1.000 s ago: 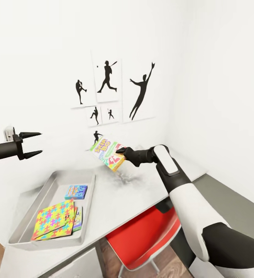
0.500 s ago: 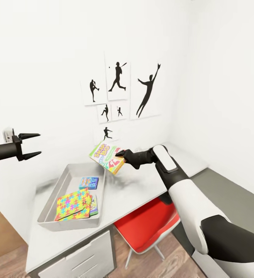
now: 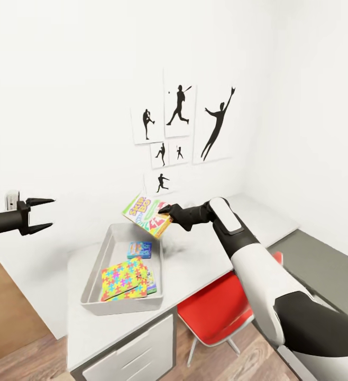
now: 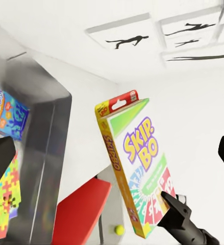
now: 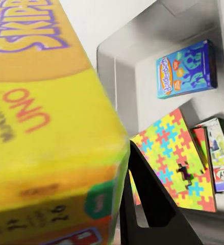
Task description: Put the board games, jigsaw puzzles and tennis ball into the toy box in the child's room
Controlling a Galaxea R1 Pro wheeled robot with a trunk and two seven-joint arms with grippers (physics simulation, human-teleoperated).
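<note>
My right gripper (image 3: pixel 166 210) is shut on the orange-green Skip-Bo board game (image 3: pixel 146 215), which hangs tilted above the far right corner of the grey toy box (image 3: pixel 101 253) on the white table (image 3: pixel 205 254). Inside the box lie a blue board game (image 3: pixel 139 249) and two stacked jigsaw puzzles (image 3: pixel 124 278), which partly cover a white-green board game (image 3: pixel 150 283). In the right wrist view the Skip-Bo box (image 5: pixel 45 112) is close up over the toy box (image 5: pixel 122 66). My left gripper (image 3: pixel 39 215) hovers open, left of the table. A tennis ball (image 4: pixel 120 230) shows low beside the chair.
A red chair (image 3: pixel 221 312) is tucked under the table to the right of the white drawers (image 3: pixel 137 354). Silhouette pictures (image 3: pixel 182 121) hang on the wall behind. Wooden floor (image 3: pixel 15 317) lies to the left.
The whole view has shifted as the camera moved. The Skip-Bo box in my right gripper now stands closer to the toy box's far right corner. The left gripper stays open.
</note>
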